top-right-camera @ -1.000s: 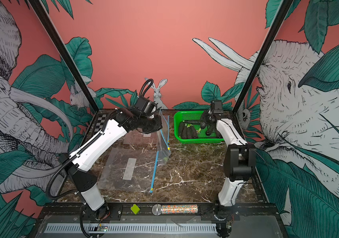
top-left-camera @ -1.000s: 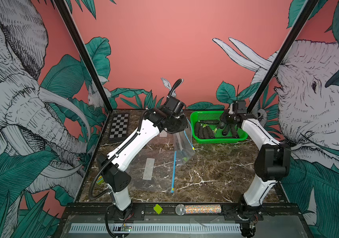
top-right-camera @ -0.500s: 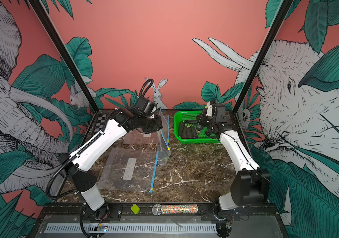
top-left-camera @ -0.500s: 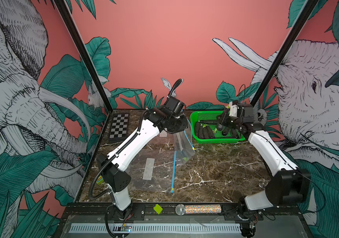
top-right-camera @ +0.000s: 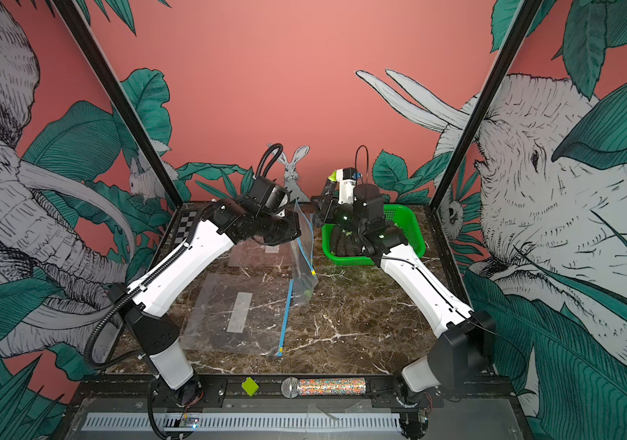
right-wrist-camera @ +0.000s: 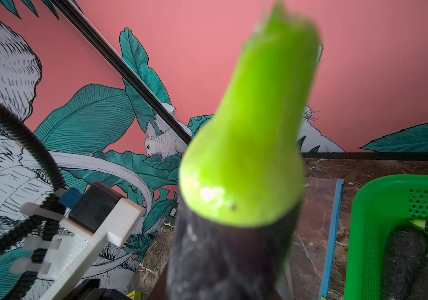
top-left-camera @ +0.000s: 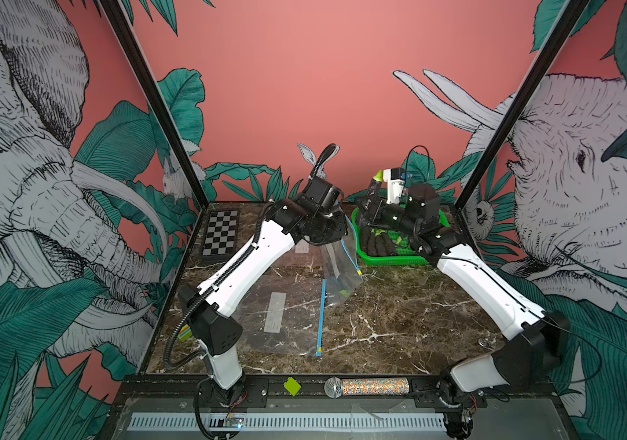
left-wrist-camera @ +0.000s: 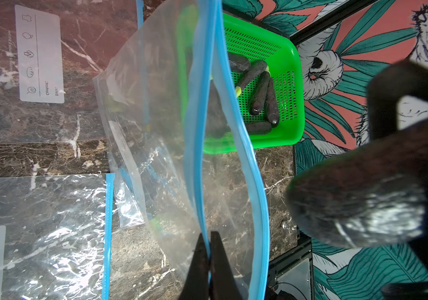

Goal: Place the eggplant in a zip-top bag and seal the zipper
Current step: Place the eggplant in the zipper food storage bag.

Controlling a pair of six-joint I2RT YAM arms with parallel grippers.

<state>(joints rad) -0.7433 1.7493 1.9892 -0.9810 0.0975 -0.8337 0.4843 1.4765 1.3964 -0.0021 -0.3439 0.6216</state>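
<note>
While neither the loading nor the sealing is done, both top views suggest the preparation is. The left gripper point(top-right-camera: 296, 233) holds the zip-top bag point(top-left-camera: 338, 263) hanging near the middle of the bench's back edge. The right gripper point(top-left-camera: 371, 200) holds the eggplant point(top-left-camera: 374, 186) stem-up, clear above the green basket point(top-left-camera: 392, 261) in the back right corner and just beside the bag.

In the left wrist view, the left claw is pinched together on one lip of the blue zipper point(left-wrist-camera: 202, 130). The other lip bows away, so the mouth gapes. Spare bags point(left-wrist-camera: 51, 220) lie flat on the bench.

In the right wrist view, the right claw itself is out of sight. The eggplant's green cap point(right-wrist-camera: 246, 155) looms large in the frame.

What remains, I judge, is carrying the eggplant across, dropping it in and closing the zipper.
</note>
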